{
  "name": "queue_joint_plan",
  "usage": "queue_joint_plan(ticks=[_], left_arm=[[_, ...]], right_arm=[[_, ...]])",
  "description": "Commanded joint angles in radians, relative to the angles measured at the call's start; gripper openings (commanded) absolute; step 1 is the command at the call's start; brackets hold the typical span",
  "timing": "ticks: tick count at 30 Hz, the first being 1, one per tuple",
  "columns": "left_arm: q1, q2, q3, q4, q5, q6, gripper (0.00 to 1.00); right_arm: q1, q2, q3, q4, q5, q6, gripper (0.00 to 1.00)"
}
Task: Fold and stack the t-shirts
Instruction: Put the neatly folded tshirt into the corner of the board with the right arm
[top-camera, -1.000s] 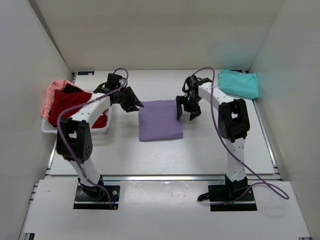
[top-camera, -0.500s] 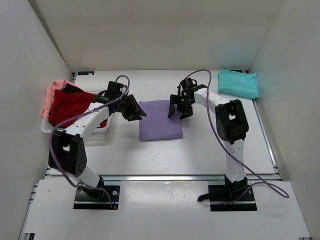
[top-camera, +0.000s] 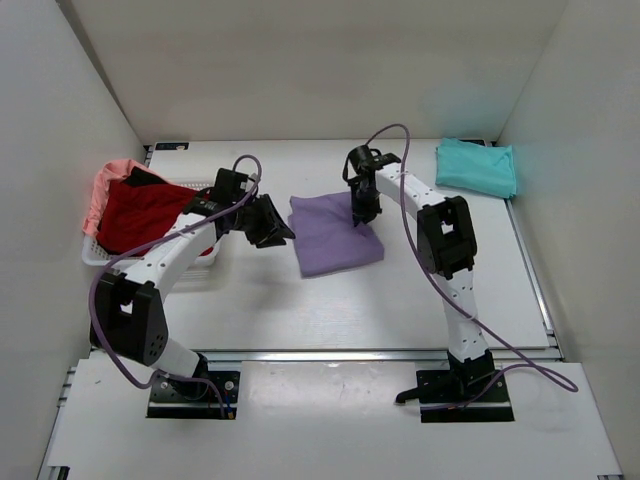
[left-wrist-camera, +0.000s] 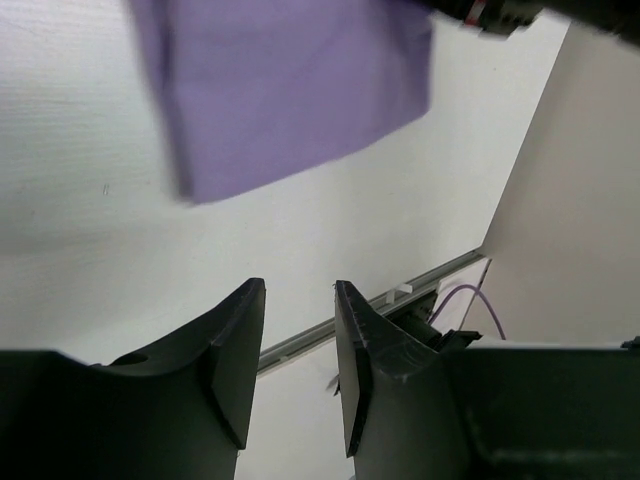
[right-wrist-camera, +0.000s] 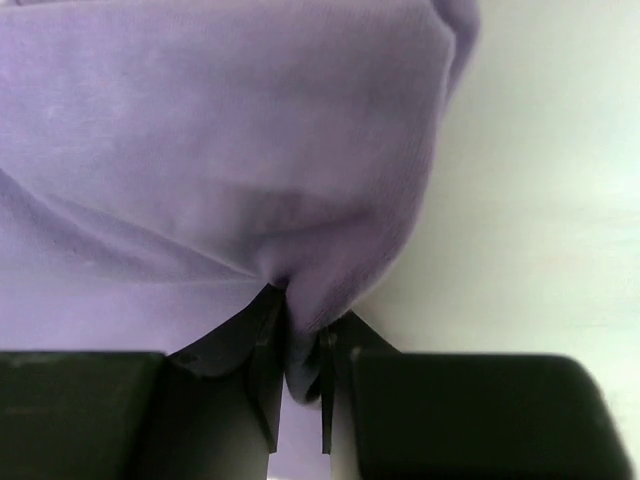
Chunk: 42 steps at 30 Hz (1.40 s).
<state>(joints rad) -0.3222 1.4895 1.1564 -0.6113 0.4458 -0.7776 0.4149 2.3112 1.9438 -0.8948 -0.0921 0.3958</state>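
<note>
A folded lavender-purple t-shirt (top-camera: 333, 235) lies mid-table, turned askew. My right gripper (top-camera: 362, 213) is shut on its far right edge, and the wrist view shows the purple cloth (right-wrist-camera: 250, 150) bunched between the fingers (right-wrist-camera: 262, 345). My left gripper (top-camera: 275, 232) hovers just left of the shirt, open with nothing between its fingers (left-wrist-camera: 240, 340); the purple shirt (left-wrist-camera: 285, 90) lies ahead of it. A folded teal t-shirt (top-camera: 478, 166) rests at the back right. A red t-shirt (top-camera: 140, 212) and a salmon-pink one (top-camera: 103, 188) sit in the basket at left.
The white lattice basket (top-camera: 95, 256) stands at the table's left edge against the side wall. White walls enclose the table on three sides. A metal rail (top-camera: 330, 353) runs along the near edge in front of the arm bases.
My right gripper moved onto the purple shirt's far right edge and closed on it. The shirt has been pulled askew. My left gripper shifted slightly toward the shirt, still open.
</note>
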Motion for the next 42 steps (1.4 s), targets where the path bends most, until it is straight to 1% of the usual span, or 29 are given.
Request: queue_joint_plan(ticks=[1,2,3,4,8,11,14,15,20,22,27,31,32,33,35,36,37,39,40,41,42], left_arm=[[-0.021,-0.051,-0.038,0.007,0.005,0.024,0.45],[-0.021,-0.055,-0.056,-0.001,0.005,0.031,0.45],[-0.034,-0.058,-0.061,-0.001,-0.004,0.035,0.45],[-0.035,-0.055,-0.076,0.001,-0.007,0.041,0.45],[-0.041,-0.069,-0.139,-0.01,-0.024,0.049,0.44],[-0.049,-0.066,-0.17,-0.016,-0.035,0.054,0.43],[-0.063,-0.04,-0.155,-0.027,-0.047,0.063,0.43],[-0.061,-0.023,-0.149,-0.022,-0.048,0.063,0.43],[-0.07,0.014,-0.147,-0.013,-0.053,0.052,0.42],[-0.084,0.018,-0.155,-0.002,-0.059,0.037,0.42],[-0.09,0.012,-0.188,0.038,-0.064,-0.003,0.41],[-0.092,0.028,-0.175,0.03,-0.072,0.001,0.41],[-0.1,0.034,-0.164,0.028,-0.075,0.009,0.41],[-0.098,0.035,-0.159,0.033,-0.079,0.003,0.41],[-0.101,0.038,-0.164,0.036,-0.079,0.004,0.41],[-0.103,0.037,-0.162,0.042,-0.079,0.0,0.4],[-0.107,0.04,-0.161,0.039,-0.078,-0.003,0.41],[-0.112,0.034,-0.162,0.053,-0.079,-0.002,0.42],[-0.112,0.038,-0.17,0.048,-0.078,-0.005,0.41],[-0.112,0.034,-0.167,0.05,-0.072,-0.002,0.41],[-0.11,0.035,-0.169,0.053,-0.068,-0.002,0.4]], right_arm=[[-0.062,0.036,0.122,-0.113,0.423,-0.228,0.0],[-0.074,0.031,0.135,-0.071,0.474,-0.274,0.0],[-0.118,0.037,0.147,-0.059,0.482,-0.317,0.0],[-0.166,0.048,0.196,-0.052,0.445,-0.331,0.0],[-0.261,0.056,0.331,0.022,0.525,-0.44,0.01],[-0.297,0.042,0.383,0.1,0.499,-0.523,0.0],[-0.324,0.03,0.411,0.206,0.46,-0.603,0.01],[-0.359,0.031,0.428,0.238,0.447,-0.618,0.0],[-0.485,0.089,0.558,0.235,0.387,-0.591,0.0],[-0.537,0.09,0.56,0.244,0.382,-0.598,0.0],[-0.608,0.109,0.586,0.289,0.359,-0.609,0.0],[-0.627,0.129,0.567,0.368,0.373,-0.653,0.0],[-0.631,0.142,0.563,0.405,0.39,-0.657,0.07],[-0.636,0.157,0.558,0.446,0.397,-0.661,0.19],[-0.624,0.172,0.541,0.525,0.425,-0.707,0.36],[-0.62,0.181,0.531,0.583,0.436,-0.727,0.4],[-0.619,0.182,0.524,0.635,0.445,-0.732,0.41],[-0.613,0.188,0.529,0.704,0.44,-0.752,0.35],[-0.61,0.188,0.526,0.759,0.456,-0.762,0.36],[-0.599,0.186,0.526,0.784,0.472,-0.791,0.4],[-0.597,0.189,0.524,0.845,0.501,-0.807,0.49]])
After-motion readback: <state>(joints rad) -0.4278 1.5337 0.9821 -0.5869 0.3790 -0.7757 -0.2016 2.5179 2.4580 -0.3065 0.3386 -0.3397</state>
